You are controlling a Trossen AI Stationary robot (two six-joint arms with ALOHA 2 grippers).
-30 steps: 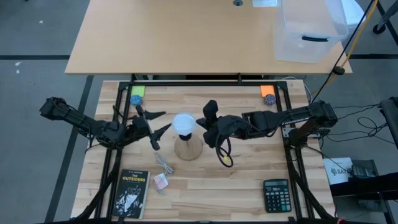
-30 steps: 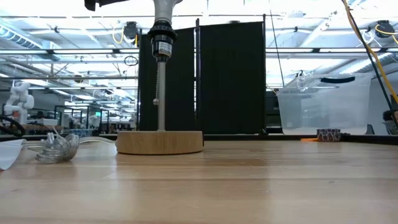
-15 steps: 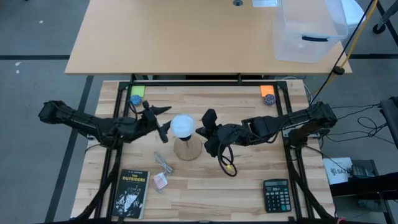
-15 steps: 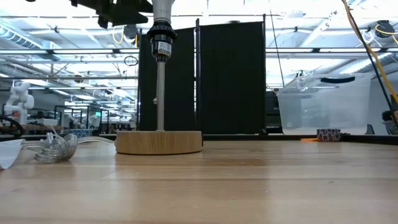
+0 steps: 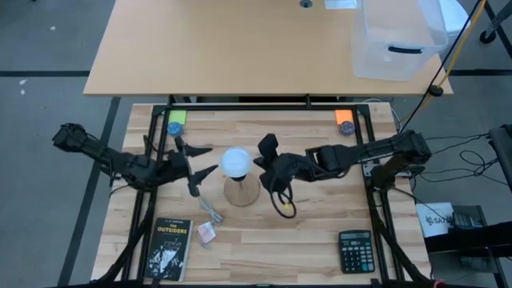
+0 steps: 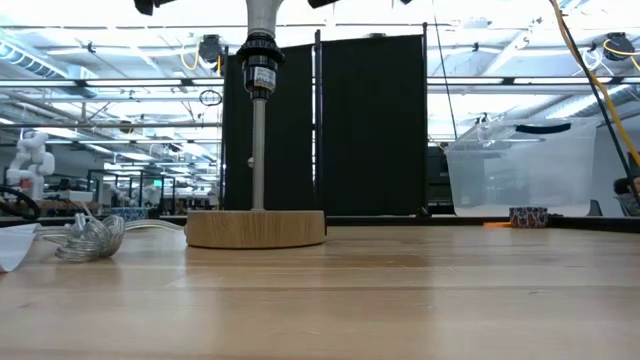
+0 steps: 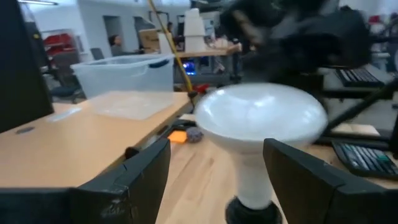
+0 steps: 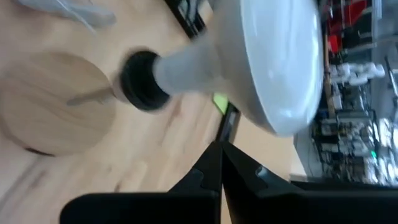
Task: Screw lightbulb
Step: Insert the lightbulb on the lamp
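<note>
The white lightbulb (image 5: pixel 235 162) stands upright with its grey base in the black socket (image 6: pixel 260 55) of the tan wooden stand (image 5: pixel 242 192), mid-table. My left gripper (image 5: pixel 201 161) is open just left of the bulb. In the left wrist view its fingers (image 7: pixel 134 177) stand on either side of the bulb's neck (image 7: pixel 254 177), apart from it. My right gripper (image 5: pixel 261 158) is just right of the bulb. In the right wrist view its fingers (image 8: pixel 219 167) are shut, with their tip beside the globe (image 8: pixel 273 62). My right gripper's shut fingertips come slanting down from the table's right side and end close by the underside of the bulb's globe (image 8: pixel 230 99). I cannot tell whether they touch it.
A book (image 5: pixel 167 249), a small packet (image 5: pixel 206 233) and a clear plastic piece (image 5: pixel 210 210) lie near left. A calculator (image 5: pixel 354 241) lies near right. A black cable (image 5: pixel 284 208) hangs from my right arm. Small things on coloured notes (image 5: pixel 175 122) sit at the far edge.
My left gripper moved in toward the bulb, turned about its wrist, then drew back toward the table's left and stayed open. My right gripper stayed close to the bulb's right side, shifting slightly. The black cable below it swung.
</note>
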